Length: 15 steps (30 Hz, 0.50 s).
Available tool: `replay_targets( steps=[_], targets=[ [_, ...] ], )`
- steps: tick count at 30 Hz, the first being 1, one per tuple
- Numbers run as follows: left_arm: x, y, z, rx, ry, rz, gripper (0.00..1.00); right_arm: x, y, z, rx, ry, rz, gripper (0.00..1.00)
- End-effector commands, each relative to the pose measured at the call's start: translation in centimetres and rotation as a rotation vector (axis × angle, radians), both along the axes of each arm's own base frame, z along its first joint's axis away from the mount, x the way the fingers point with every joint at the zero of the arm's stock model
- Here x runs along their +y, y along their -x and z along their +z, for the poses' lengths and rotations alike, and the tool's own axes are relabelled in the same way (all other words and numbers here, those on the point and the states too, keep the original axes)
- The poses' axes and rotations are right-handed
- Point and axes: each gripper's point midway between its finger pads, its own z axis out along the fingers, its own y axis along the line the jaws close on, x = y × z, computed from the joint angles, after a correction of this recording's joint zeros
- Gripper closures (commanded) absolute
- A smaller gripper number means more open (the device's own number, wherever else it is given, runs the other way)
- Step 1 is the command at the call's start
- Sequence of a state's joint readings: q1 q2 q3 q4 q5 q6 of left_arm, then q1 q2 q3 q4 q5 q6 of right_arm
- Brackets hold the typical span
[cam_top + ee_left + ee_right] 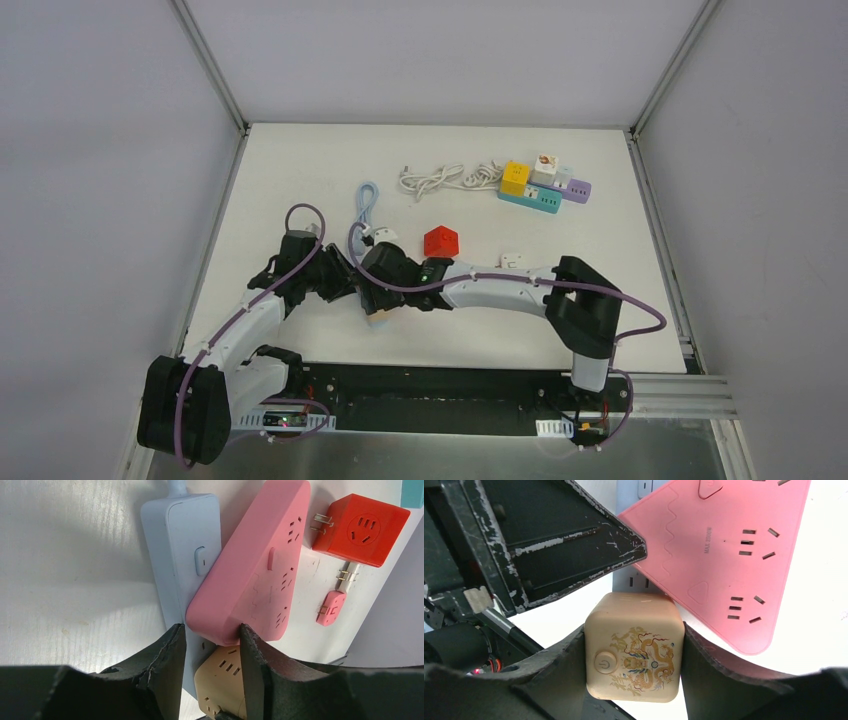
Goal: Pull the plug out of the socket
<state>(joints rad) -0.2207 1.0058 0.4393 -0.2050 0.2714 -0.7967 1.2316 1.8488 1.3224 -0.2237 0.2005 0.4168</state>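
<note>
A beige cube plug (pixel 634 652) with a dragon print and a power button sits in a light blue power strip (pixel 180 535). My right gripper (pixel 634 629) is shut on the cube's two sides. It also shows in the left wrist view (pixel 225 680). A pink triangular adapter (pixel 260 565) sits on the same strip beside the cube. My left gripper (pixel 211 628) holds the pink adapter's near end. One finger is against the adapter's left side, the other against its right side. In the top view both grippers (pixel 360 295) meet at the table's near middle.
A red cube socket (pixel 441 241) and a small pink plug (pixel 331 607) lie just right of the strip. At the back right lies a cluster of coloured power strips (pixel 545 185) with a white cable (pixel 440 180). A light blue cable (pixel 368 200) runs back.
</note>
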Motion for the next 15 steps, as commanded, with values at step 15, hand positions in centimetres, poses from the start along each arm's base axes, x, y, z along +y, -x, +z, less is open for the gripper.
replay_targets(
  steps=[15],
  targets=[
    [2.5, 4.0, -3.9, 0.179, -0.138, 0.007, 0.81, 3.8, -0.4, 7.2, -0.052, -0.201, 0.028, 1.0]
  ],
)
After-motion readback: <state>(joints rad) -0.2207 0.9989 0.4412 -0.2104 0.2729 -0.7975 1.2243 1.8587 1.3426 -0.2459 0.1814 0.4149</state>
